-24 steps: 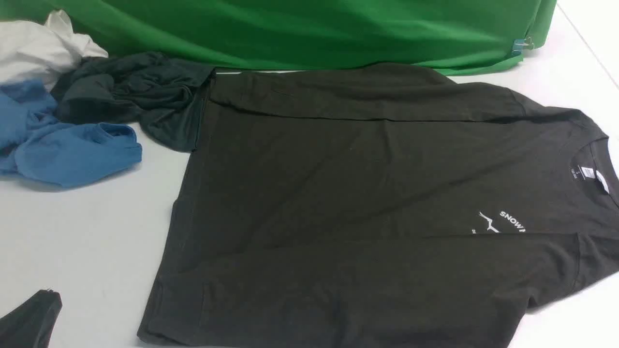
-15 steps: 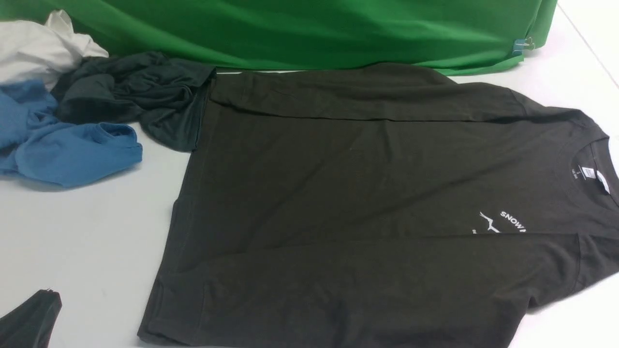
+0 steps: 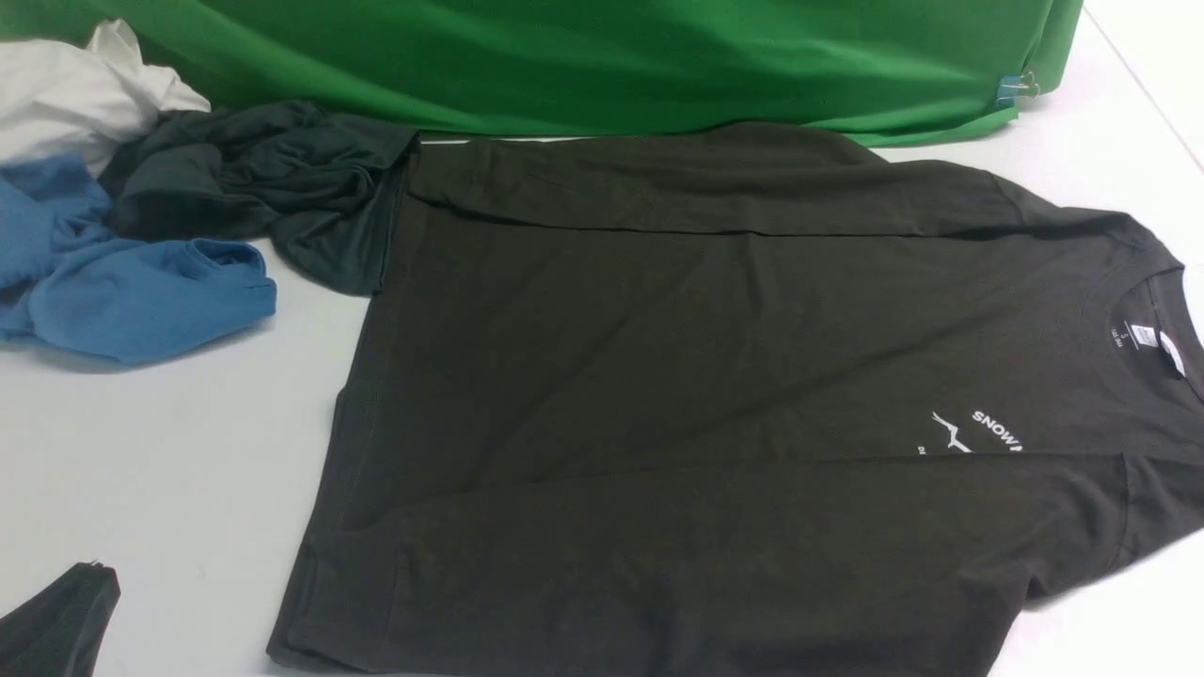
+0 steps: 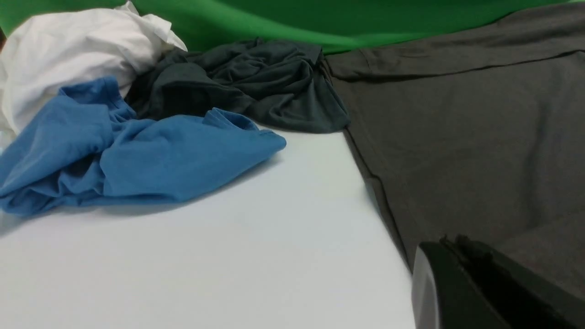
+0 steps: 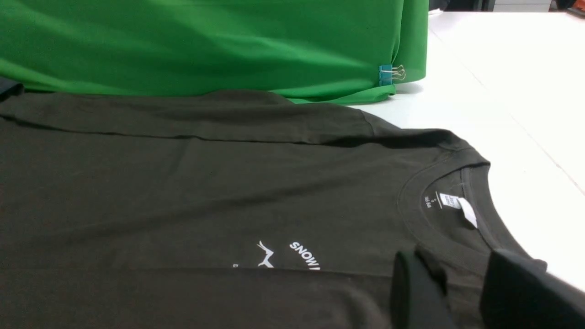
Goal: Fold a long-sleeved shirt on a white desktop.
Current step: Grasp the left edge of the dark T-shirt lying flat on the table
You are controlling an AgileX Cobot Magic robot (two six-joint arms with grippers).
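Beneath sleeve (image 3: 705, 545), print (image 3: 983, 431) half hidden (shirt (image 3: 658, 329) cropped)

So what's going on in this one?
A two-armed robot is folding a dark shirt on a white desktop. It lies flat with both sleeves folded in over the body. Neither gripper holds it: the left gripper is shut beside the hem, and the right gripper is open near the collar.

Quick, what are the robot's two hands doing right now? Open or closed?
Left hand: closed, holding nothing.
Right hand: open, empty, above the long-sleeved shirt.
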